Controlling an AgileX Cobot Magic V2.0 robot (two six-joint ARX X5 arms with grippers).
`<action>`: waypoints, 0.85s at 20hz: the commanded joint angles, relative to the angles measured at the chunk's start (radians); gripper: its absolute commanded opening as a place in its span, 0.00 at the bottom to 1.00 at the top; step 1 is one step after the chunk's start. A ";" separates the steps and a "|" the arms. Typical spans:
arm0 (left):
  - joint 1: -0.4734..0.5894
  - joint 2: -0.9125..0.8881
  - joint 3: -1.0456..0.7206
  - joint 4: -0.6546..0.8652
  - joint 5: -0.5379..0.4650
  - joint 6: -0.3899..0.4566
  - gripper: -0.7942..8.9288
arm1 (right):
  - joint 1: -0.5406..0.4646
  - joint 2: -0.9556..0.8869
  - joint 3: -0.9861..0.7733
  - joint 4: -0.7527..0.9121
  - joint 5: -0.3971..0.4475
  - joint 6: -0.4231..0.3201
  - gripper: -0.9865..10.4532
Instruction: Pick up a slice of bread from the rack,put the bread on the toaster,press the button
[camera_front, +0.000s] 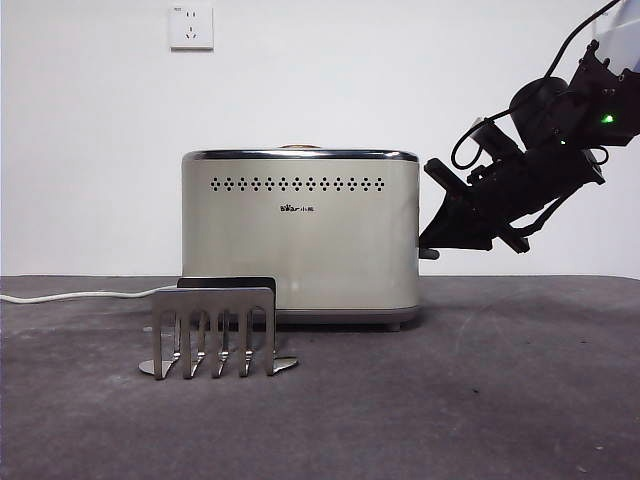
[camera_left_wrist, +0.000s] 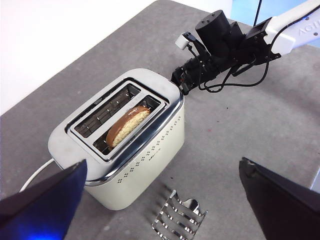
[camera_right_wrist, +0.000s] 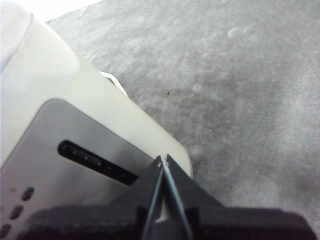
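Observation:
The cream toaster (camera_front: 300, 240) stands mid-table, and the slice of bread (camera_left_wrist: 127, 124) sits down in its nearer slot; only the crust top (camera_front: 300, 147) shows in the front view. The steel rack (camera_front: 215, 330) stands in front of the toaster with no bread in it. My right gripper (camera_front: 432, 238) is shut, its tip pressed against the toaster's narrow side just above the grey button (camera_front: 428, 254). In the right wrist view the shut jaws (camera_right_wrist: 164, 162) cover the lower end of the lever slot (camera_right_wrist: 95, 162). My left gripper (camera_left_wrist: 162, 165) hovers high above the toaster, open and holding nothing.
A white cord (camera_front: 70, 295) runs from the toaster off to the left. A white wall socket (camera_front: 191, 27) is on the wall behind. The right arm (camera_left_wrist: 225, 45) reaches in over the grey table (camera_front: 500, 400) from the right.

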 joint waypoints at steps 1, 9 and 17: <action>-0.001 -0.001 -0.008 -0.004 0.002 -0.007 0.60 | 0.004 0.056 -0.039 -0.084 0.015 -0.009 0.08; -0.001 -0.001 -0.008 -0.010 0.002 -0.007 0.60 | 0.003 0.047 -0.039 -0.084 0.010 -0.005 0.08; -0.001 -0.001 -0.008 -0.035 0.003 -0.007 0.60 | -0.003 -0.274 -0.038 -0.132 0.011 -0.005 0.08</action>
